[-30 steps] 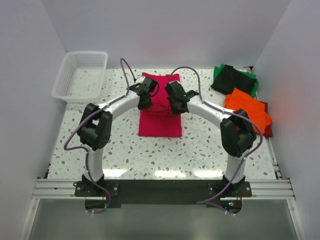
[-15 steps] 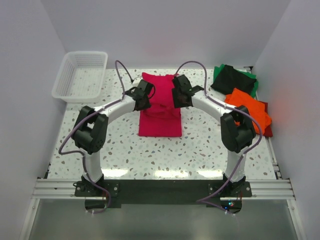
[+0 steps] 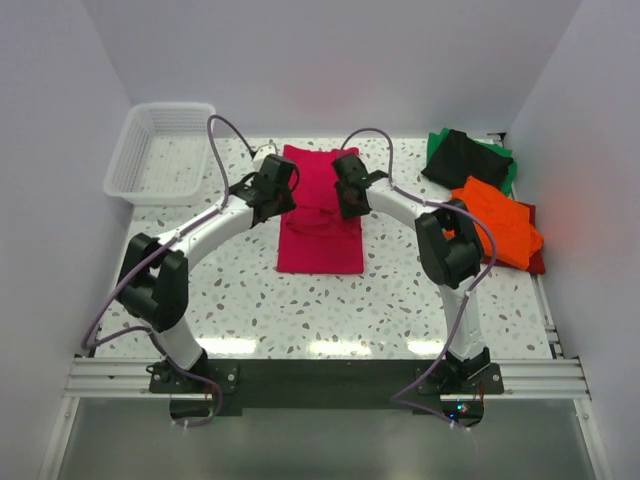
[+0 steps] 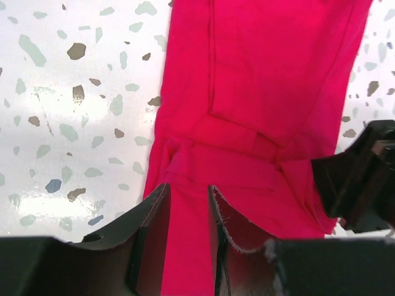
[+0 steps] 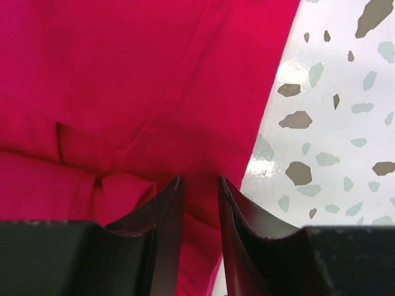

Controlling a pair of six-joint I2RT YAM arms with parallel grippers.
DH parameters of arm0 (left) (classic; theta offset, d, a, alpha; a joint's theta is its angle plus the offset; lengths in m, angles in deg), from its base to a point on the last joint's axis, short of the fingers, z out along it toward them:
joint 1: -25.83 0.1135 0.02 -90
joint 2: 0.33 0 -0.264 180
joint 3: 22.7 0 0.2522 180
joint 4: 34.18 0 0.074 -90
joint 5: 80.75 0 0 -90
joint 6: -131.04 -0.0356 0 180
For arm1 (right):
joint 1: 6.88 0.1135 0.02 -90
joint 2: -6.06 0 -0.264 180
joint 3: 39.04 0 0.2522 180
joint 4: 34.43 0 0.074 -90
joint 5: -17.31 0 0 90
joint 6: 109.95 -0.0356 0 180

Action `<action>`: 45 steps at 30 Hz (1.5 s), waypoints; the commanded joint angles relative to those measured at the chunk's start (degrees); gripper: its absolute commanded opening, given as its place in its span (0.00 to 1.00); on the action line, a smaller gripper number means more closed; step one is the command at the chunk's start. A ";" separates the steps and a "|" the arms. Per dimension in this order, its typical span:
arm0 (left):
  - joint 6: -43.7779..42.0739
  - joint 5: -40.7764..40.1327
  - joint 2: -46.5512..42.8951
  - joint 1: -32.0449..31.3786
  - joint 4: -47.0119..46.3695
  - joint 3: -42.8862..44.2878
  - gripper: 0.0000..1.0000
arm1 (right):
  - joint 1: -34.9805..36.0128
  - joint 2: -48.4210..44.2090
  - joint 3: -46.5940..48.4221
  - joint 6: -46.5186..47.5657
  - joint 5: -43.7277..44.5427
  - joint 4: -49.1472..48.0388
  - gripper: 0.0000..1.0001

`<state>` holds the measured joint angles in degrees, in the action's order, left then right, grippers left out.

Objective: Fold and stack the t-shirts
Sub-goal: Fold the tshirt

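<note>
A crimson-pink t-shirt (image 3: 320, 245) lies folded into a long narrow strip in the middle of the table, with a rumpled cross fold about halfway along. My left gripper (image 3: 280, 186) hovers over its left edge and my right gripper (image 3: 346, 190) over its right edge. In the left wrist view the left gripper (image 4: 188, 192) stands open, with flat crimson cloth (image 4: 259, 80) showing between its fingers. The right gripper (image 5: 200, 182) is open too, above the shirt's right edge (image 5: 123, 80). The other t-shirts lie at the back right: black (image 3: 460, 158), green (image 3: 507, 170), orange (image 3: 497, 222) and dark red (image 3: 536, 262).
A white mesh basket (image 3: 160, 150) stands at the back left corner. White walls close in the speckled table (image 3: 330, 300) on the left, back and right. The right gripper's black body (image 4: 358, 179) shows at the right edge of the left wrist view.
Both grippers were shut on the crimson shirt a second ago; they have opened and let it go. The left arm has risen, and the right has come down near the shirt's right edge.
</note>
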<state>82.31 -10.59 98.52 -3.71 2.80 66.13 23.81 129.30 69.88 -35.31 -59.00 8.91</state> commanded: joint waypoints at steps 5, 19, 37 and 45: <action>-1.64 0.32 -6.91 0.45 -0.64 -1.33 0.36 | 0.24 1.74 5.74 1.73 -4.11 0.04 0.26; -1.02 0.68 -6.39 0.45 0.07 -2.82 0.36 | 0.41 1.04 6.19 7.79 -21.33 2.76 0.13; 0.21 2.96 -2.62 0.45 4.01 -3.70 0.35 | 1.12 -5.28 3.03 8.33 -23.02 2.43 0.09; -1.81 8.40 5.21 0.27 3.14 -2.83 0.34 | 1.56 -15.21 -4.09 4.29 -18.88 2.05 0.24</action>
<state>81.90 -5.67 100.75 -3.68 5.34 61.87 24.82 121.30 67.93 -28.71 -80.40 11.80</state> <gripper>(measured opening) 0.347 0.221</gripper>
